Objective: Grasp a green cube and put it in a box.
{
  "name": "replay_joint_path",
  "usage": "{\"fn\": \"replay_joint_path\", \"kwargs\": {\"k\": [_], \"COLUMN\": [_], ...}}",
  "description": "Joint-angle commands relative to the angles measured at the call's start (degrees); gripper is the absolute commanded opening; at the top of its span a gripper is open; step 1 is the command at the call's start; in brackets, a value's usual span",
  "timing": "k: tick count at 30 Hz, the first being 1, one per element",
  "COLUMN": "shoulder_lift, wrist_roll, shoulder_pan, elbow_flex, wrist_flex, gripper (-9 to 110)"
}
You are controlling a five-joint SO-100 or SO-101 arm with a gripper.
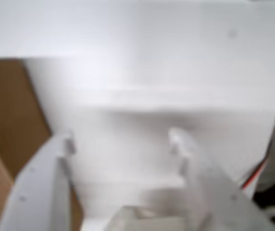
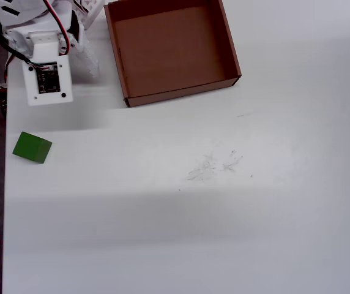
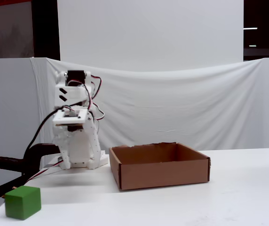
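Nearest the fixed camera, at the front left corner of the white surface (image 3: 181,207), sits the green cube (image 3: 23,202), resting flat and alone close to the surface's edge. From overhead the same green cube (image 2: 32,147) lies near the left border of the surface (image 2: 193,214), turned a little askew, well apart from everything else. Faint scuff marks (image 2: 215,165) show on the bare surface toward the middle of the overhead view.

Farther back stands the box (image 3: 159,165), a shallow brown cardboard tray with low walls; from overhead the box (image 2: 172,49) is at the top, open and holding nothing that can be seen.

Just left of the box in the fixed view is the white arm (image 3: 74,136), folded up on itself with red and black wires (image 3: 93,103) looping off it. The overhead view shows the arm (image 2: 46,67) at the top left corner, beside the box and apart from the cube.

Up close in the blurred wrist view, the hand (image 1: 123,142) is released: its two white fingers (image 1: 185,149) stand spread with only white surface between them, gripping nothing. A brown corner of the box (image 1: 7,120) shows at the left edge of that view. Behind everything in the fixed view hangs a white cloth backdrop (image 3: 181,108)
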State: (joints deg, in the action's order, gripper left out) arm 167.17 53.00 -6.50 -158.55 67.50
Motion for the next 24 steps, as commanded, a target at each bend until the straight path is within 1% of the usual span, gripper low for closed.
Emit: {"fn": "replay_joint_path", "kwargs": {"k": [1, 9, 12, 18, 24], "shoulder_lift": [-7.03, -23.82, -26.37, -28.92, -37.18], "wrist_roll": [0.35, 0.62, 1.49, 8.53, 9.32], "shoulder_pan": [2.72, 9.32, 11.51, 18.02, 20.92], "elbow_flex": [11.51, 27.6, 29.09, 28.48, 30.85], "wrist_flex": [0.26, -0.97, -3.69, -9.76, -15.73], "gripper": [31, 36, 36, 36, 35]}}
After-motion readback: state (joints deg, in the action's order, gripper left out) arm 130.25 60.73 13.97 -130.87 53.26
